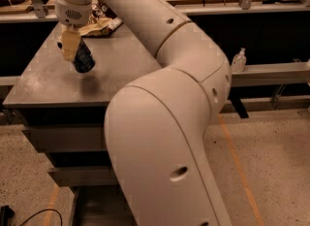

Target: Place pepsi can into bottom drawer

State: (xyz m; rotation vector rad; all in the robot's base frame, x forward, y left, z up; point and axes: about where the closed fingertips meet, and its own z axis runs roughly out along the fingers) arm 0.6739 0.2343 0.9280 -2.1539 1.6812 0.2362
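Camera view is showing the gripper (73,50) over the cabinet top (43,82), yes? What is it holding?

You are holding the can (84,61). The fingers (69,43) are pressing on its upper part, only as wide apart as the can allows. The can is hanging tilted, with its lower end swinging out away from the fingers. It is hanging close over the top, toward the back left, near the bag (99,24). I cannot tell if its bottom edge is touching the surface.

So what is threatening me from here?

First, the tilt. You are gripping a smooth round can off its axis, so I am thinking it may be turning or sliding between the fingers if you are swinging down fast. Second, the way down. The drawer (92,210) is lying at the foot of the cabinet, under the two upper fronts (63,140). It seems to be pulled out, but your own arm (160,137) is covering most of it and only a dark strip is showing. You are working nearly blind there, so you are risking a knock of the can against the front edge of the top or against an upper front.

And at the release?

If you are opening the fingers while the can is leaning, it is probably falling on its side and rolling on the drawer floor, maybe out over the low rim. I am advising this: be bringing it upright, low and well inside the drawer before you are letting go.
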